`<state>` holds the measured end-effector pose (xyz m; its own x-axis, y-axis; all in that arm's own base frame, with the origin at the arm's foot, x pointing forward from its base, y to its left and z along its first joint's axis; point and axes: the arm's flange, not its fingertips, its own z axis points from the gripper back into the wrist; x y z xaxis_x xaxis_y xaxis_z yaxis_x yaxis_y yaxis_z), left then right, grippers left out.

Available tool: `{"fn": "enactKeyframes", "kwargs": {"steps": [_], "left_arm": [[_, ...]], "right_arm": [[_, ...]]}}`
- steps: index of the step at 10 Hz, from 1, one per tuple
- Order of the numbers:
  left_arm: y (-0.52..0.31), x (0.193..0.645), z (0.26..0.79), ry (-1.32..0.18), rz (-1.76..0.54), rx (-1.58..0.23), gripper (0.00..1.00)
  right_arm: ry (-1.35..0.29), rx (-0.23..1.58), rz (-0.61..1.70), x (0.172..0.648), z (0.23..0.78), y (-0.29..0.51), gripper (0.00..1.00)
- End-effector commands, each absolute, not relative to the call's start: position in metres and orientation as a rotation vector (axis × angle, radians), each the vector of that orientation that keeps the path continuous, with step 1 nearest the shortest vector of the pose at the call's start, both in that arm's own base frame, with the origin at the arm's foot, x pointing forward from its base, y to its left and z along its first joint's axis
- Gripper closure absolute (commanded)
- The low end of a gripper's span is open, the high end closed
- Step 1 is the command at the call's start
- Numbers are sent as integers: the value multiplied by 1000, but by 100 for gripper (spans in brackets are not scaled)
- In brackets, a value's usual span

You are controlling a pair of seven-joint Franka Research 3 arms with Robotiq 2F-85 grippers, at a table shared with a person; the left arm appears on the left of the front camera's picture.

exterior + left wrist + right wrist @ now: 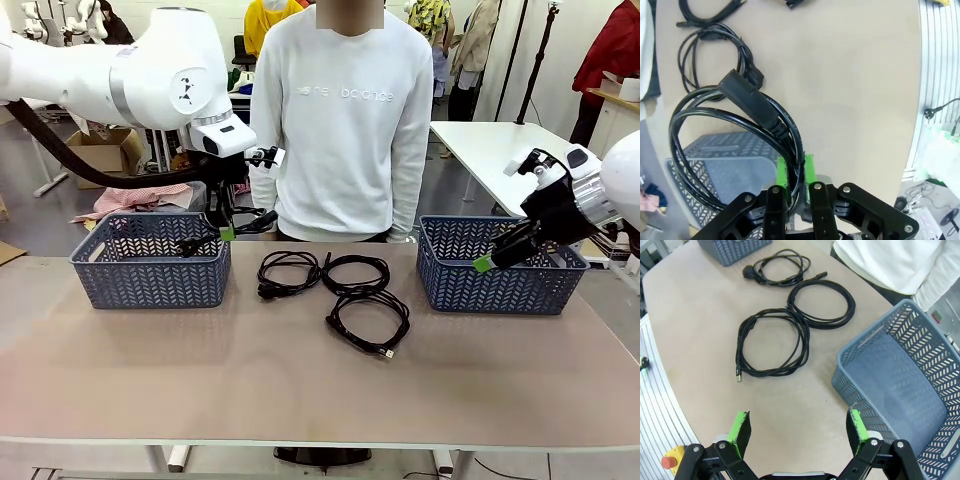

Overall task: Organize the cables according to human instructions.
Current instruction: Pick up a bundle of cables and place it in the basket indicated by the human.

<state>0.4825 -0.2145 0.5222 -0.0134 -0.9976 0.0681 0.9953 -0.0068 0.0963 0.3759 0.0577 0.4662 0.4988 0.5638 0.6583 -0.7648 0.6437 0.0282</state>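
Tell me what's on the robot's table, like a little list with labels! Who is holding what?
left tool: shut on a black cable, holding the coil up above the left basket
right tool: open, holding nothing, near the right basket
loose cables: three black coils lying on the table between the two baskets
person: standing at the far side of the table, in a white top

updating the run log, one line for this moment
left gripper shut on held cable over left basket | right gripper open by right basket | three cables coiled on table
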Motion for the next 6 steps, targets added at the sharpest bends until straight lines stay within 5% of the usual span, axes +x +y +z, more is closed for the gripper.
{"fn": "enactKeyframes", "kwargs": {"steps": [1, 2, 3, 6], "left_arm": [[-212, 482, 528, -133, -1583, 45, 100], [-212, 482, 528, -133, -1583, 45, 100], [-215, 482, 522, -130, -1579, 22, 85], [-170, 522, 527, -115, -1580, 83, 85]], "right_arm": [[-672, 354, 834, 379, 464, 56, 0], [-672, 354, 834, 379, 464, 56, 0], [-672, 354, 834, 379, 464, 56, 0], [-672, 354, 834, 379, 464, 56, 0]]}}
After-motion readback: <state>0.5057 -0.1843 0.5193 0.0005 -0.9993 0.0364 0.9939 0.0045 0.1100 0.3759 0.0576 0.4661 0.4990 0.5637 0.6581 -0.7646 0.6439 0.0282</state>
